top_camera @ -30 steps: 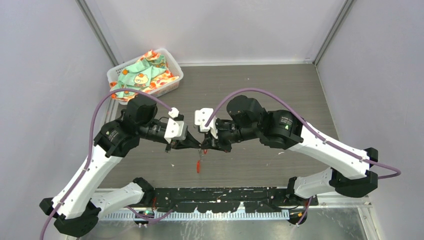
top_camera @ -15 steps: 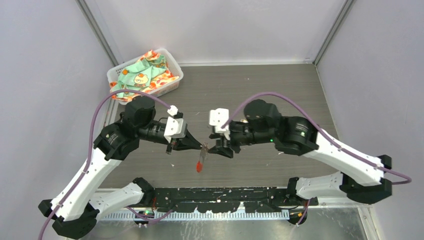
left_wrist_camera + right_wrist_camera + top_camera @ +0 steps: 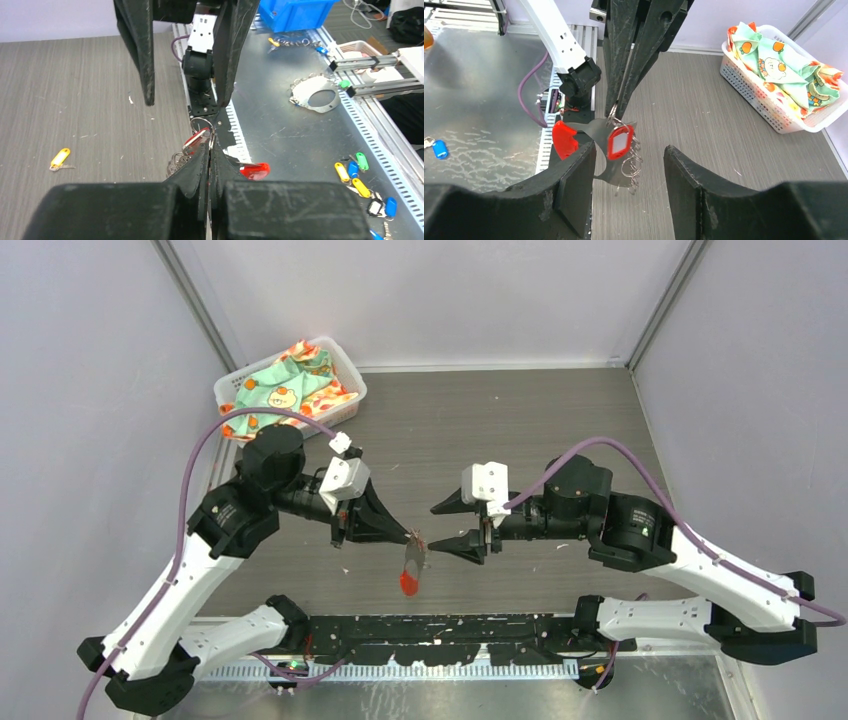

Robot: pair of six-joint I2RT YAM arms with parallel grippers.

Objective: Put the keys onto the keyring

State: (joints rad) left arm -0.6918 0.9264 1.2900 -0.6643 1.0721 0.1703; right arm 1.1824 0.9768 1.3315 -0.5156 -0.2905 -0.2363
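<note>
Your left hand [image 3: 405, 535] pinches the keyring [image 3: 412, 560] tight at centre frame, dangling it for threading, your right hand [image 3: 431, 530] gapes empty just beside, yellow key [image 3: 60, 158] lying on the worktop [image 3: 75, 100]

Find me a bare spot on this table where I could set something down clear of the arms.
Roomiest: the far table, from the basket across to the right wall, beyond both arms. Crowded: the near middle, where the left fingers pinch the keyring and the open right fingers face it.
</note>
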